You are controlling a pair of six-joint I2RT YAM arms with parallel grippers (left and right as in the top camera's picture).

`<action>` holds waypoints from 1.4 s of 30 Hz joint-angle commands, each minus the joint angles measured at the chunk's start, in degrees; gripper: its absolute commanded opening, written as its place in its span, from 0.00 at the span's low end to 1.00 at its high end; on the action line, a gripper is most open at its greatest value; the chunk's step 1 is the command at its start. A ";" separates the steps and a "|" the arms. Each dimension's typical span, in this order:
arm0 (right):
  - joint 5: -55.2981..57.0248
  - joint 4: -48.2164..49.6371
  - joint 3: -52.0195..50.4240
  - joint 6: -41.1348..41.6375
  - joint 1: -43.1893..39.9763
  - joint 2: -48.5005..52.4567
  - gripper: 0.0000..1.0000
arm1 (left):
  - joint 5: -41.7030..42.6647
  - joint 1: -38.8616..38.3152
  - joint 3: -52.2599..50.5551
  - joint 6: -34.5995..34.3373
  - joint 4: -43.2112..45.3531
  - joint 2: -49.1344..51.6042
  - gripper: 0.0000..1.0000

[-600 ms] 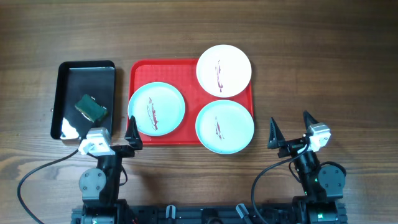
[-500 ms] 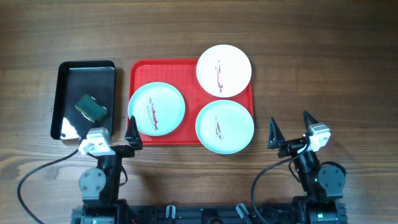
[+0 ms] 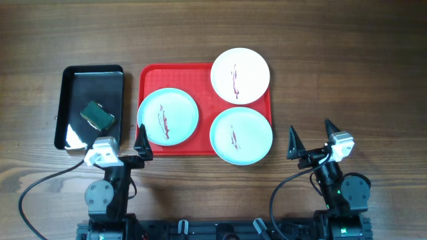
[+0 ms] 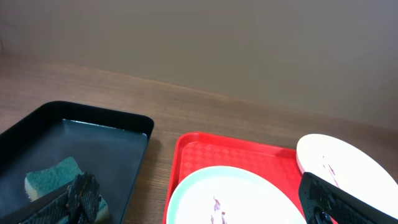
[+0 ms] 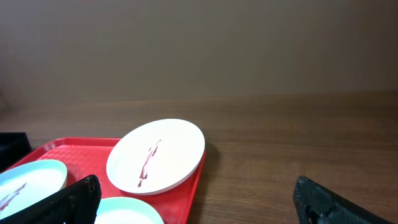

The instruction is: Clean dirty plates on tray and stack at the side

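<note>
Here, left end effector [image 4: 196, 190] and right end effector [image 3: 310, 128] stand released; the left should first grip the sponge [image 4: 53, 180], ahead-left of it, squarely before wiping plates [image 3: 167, 116].

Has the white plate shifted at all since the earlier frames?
No. In the overhead view the white plate overhangs the far right corner of the red tray exactly as it did before.
</note>
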 commanded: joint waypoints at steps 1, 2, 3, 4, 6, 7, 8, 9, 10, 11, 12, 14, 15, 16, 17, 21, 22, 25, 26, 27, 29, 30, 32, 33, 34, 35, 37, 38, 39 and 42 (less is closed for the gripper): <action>0.81 0.31 -0.04 0.17 0.02 0.35 1.00 | 0.66 -0.20 -0.68 1.31 0.28 0.07 1.00; 0.81 0.31 -0.04 0.17 0.02 0.35 1.00 | 0.66 -0.20 -0.68 1.31 0.26 0.07 1.00; 0.81 0.31 -0.04 0.20 0.02 0.35 1.00 | 0.66 -0.20 -0.68 1.31 0.28 0.07 1.00; 0.81 0.31 -0.04 0.20 0.02 0.35 1.00 | 0.66 -0.20 -0.68 1.31 0.26 0.07 1.00; 0.81 0.31 -0.04 0.17 0.02 0.35 1.00 | 0.66 -0.20 -0.68 1.31 0.26 0.07 1.00; 0.81 0.31 -0.04 0.17 0.02 0.35 0.99 | 0.66 -0.20 -0.68 1.31 0.26 0.07 1.00; 0.81 0.31 -0.04 0.17 0.02 0.35 1.00 | 0.66 -0.20 -0.68 1.31 0.26 0.07 1.00; 0.81 0.31 -0.04 0.20 0.02 0.35 1.00 | 0.66 -0.20 -0.68 1.31 0.26 0.07 1.00; 0.81 0.31 -0.04 0.17 0.02 0.35 1.00 | 0.66 -0.20 -0.68 1.31 0.26 0.07 1.00; 0.81 0.31 -0.04 0.20 0.02 0.35 1.00 | 0.66 -0.20 -0.68 1.31 0.28 0.07 1.00; 0.81 0.31 -0.04 0.17 0.02 0.35 1.00 | 0.66 -0.20 -0.68 1.31 0.26 0.07 1.00; 0.81 0.33 -0.04 0.17 0.02 0.35 0.99 | 0.66 -0.20 -0.68 1.31 0.26 0.07 1.00; 0.81 0.31 -0.04 0.17 0.02 0.35 1.00 | 0.66 -0.20 -0.68 1.31 0.26 0.07 1.00; 0.81 0.31 -0.04 0.17 0.02 0.35 1.00 | 0.66 -0.20 -0.68 1.31 0.28 0.07 1.00; 0.81 0.31 -0.04 0.20 0.02 0.35 1.00 | 0.66 -0.20 -0.68 1.31 0.26 0.07 1.00; 0.81 0.31 -0.04 0.17 0.02 0.35 1.00 | 0.66 -0.20 -0.68 1.31 0.26 0.09 1.00; 0.81 0.31 -0.04 0.20 0.02 0.35 1.00 | 0.66 -0.20 -0.68 1.31 0.28 0.07 1.00; 0.81 0.31 -0.04 0.17 0.02 0.35 1.00 | 0.66 -0.20 -0.68 1.31 0.26 0.07 1.00; 0.81 0.31 -0.04 0.17 0.02 0.35 1.00 | 0.66 -0.20 -0.68 1.31 0.26 0.07 1.00; 0.81 0.35 -0.04 0.20 0.02 0.35 1.00 | 0.66 -0.20 -0.68 1.31 0.28 0.07 1.00; 0.83 0.35 -0.04 0.17 0.02 0.35 1.00 | 0.66 -0.20 -0.68 1.31 0.28 0.07 1.00; 0.81 0.33 -0.04 0.20 0.02 0.35 1.00 | 0.66 -0.20 -0.68 1.31 0.28 0.07 1.00; 0.81 0.33 -0.04 0.17 0.02 0.35 1.00 | 0.66 -0.20 -0.68 1.31 0.28 0.07 1.00; 0.83 0.33 -0.04 0.17 0.02 0.35 1.00 | 0.68 -0.20 -0.68 1.31 0.28 0.07 1.00; 0.83 0.33 -0.04 0.15 0.02 0.35 1.00 | 0.68 -0.20 -0.68 1.31 0.28 0.07 1.00; 0.81 0.35 -0.04 0.28 0.02 0.35 1.00 | 0.68 -0.20 -0.68 1.31 0.28 0.07 1.00; 0.79 0.33 -0.04 0.92 0.02 0.35 1.00 | 0.66 -0.20 -0.68 1.31 0.28 0.07 1.00; 0.81 0.33 -0.04 0.92 0.02 0.35 1.00 | 0.68 -0.20 -0.68 1.31 0.26 0.07 1.00; 0.85 0.33 -0.04 0.11 0.02 0.35 1.00 | 0.66 -0.20 -0.68 1.31 0.26 0.07 1.00; 1.05 0.33 -0.04 -1.42 0.02 0.35 1.00 | 0.72 -0.20 -0.68 1.29 0.28 0.09 1.00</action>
